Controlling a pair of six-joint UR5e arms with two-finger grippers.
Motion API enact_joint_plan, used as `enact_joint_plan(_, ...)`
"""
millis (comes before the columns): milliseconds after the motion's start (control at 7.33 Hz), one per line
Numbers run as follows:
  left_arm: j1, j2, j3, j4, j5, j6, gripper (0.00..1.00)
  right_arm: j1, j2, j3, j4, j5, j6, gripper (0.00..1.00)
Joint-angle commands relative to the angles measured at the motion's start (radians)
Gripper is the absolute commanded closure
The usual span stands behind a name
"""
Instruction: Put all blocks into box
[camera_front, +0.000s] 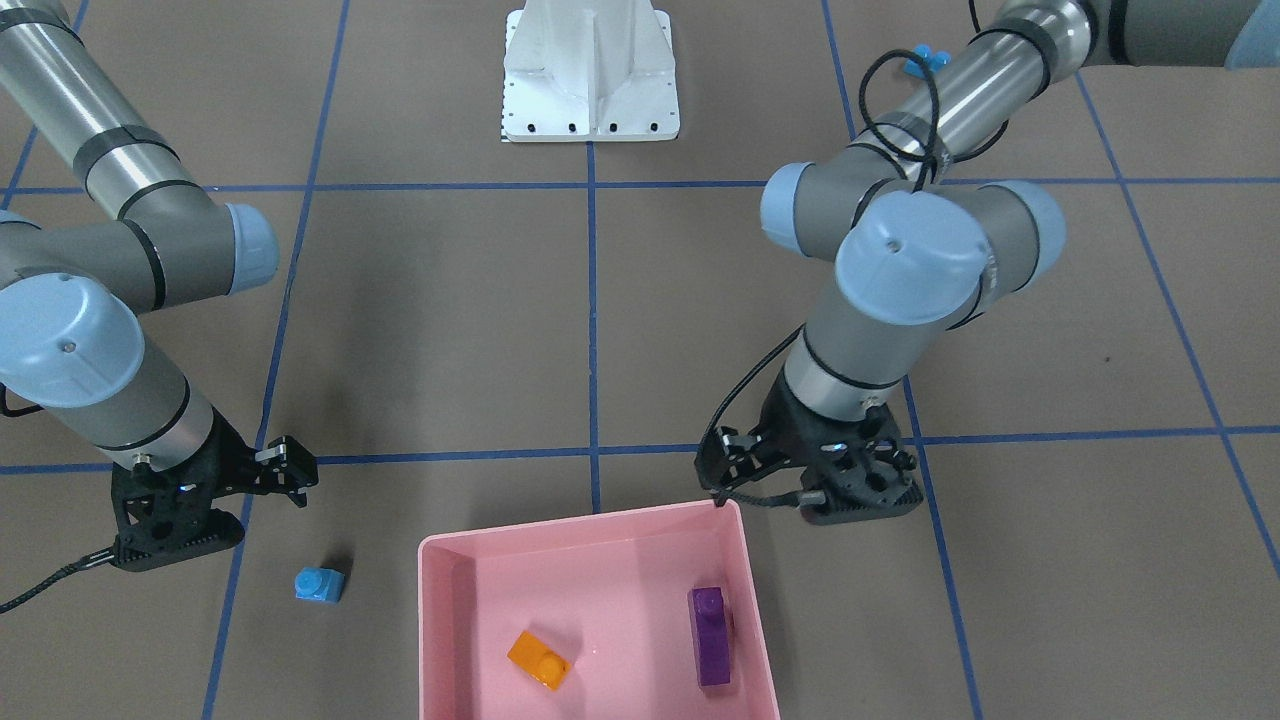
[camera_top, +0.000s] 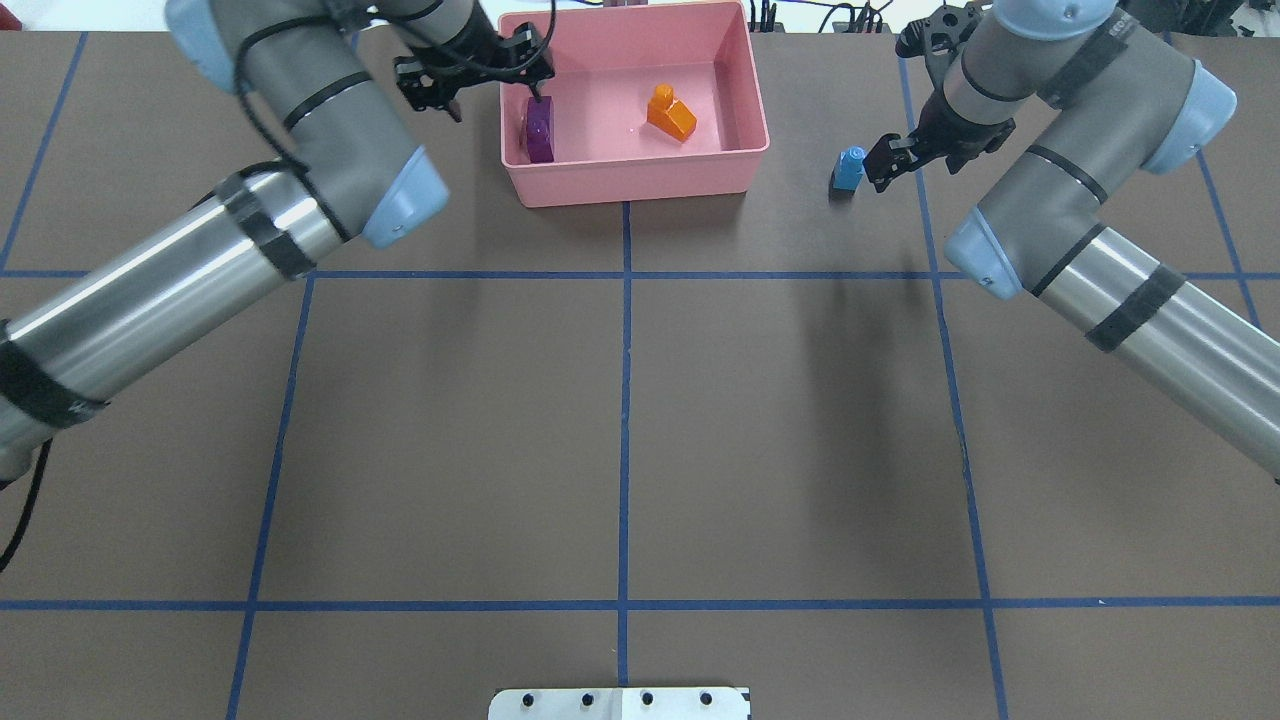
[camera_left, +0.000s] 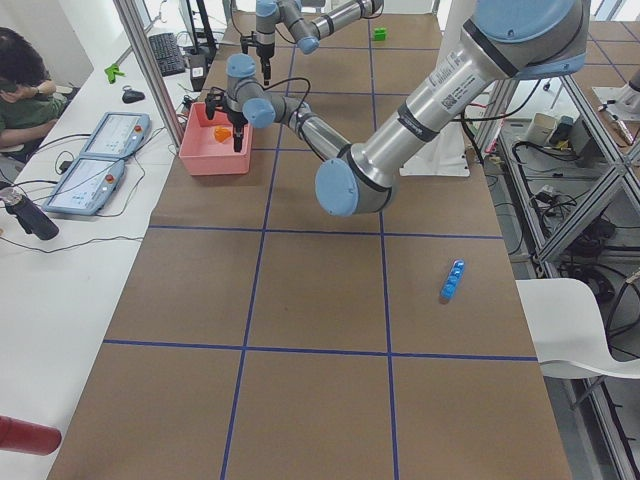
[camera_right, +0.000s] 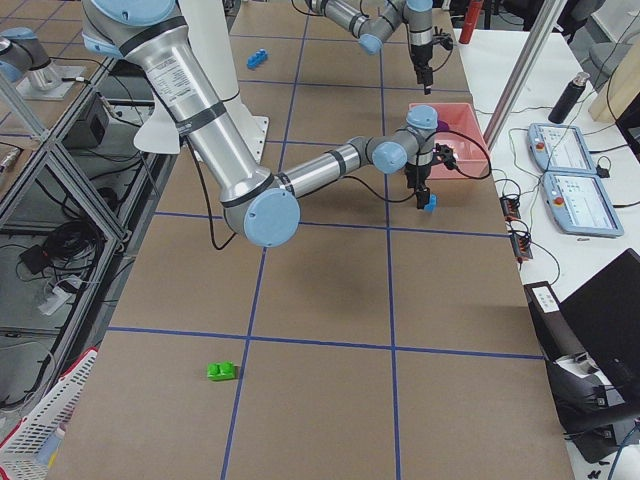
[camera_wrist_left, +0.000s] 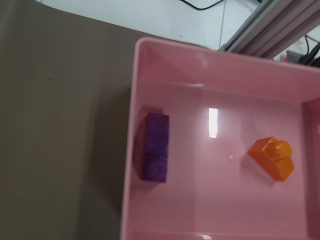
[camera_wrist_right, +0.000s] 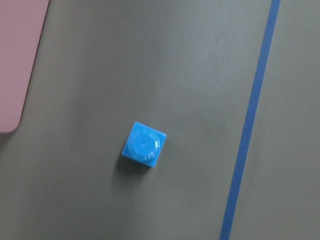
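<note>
The pink box stands at the table's far edge. A purple block and an orange block lie in it, also in the left wrist view. My left gripper hangs open and empty over the box's left wall, above the purple block. A small blue block stands on the table right of the box. My right gripper is open and empty, just right of it and above it. A long blue block and a green block lie far off, near the table's two ends.
The white robot base sits at the table's near edge. Blue tape lines cross the brown table. An operator and tablets are on a white bench beyond the box.
</note>
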Motion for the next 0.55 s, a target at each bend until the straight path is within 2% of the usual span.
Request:
enact_joint_plan(0,-0.001,0.237,-0.240,0.001,-0.010,0.102,0.00,-0.013,0.059,-0.100,0.067,-0.041,0.111,0.01)
enact_joint_plan(273,0.002,0.237,-0.240,-0.001,-0.008,0.096,0.00,-0.033,0.070,-0.201,0.232,-0.075,0.238,0.01)
enact_joint_plan(410,0.004,0.239,-0.240,-0.001,-0.008,0.093,0.00,-0.056,0.085,-0.209,0.234,-0.122,0.297,0.02)
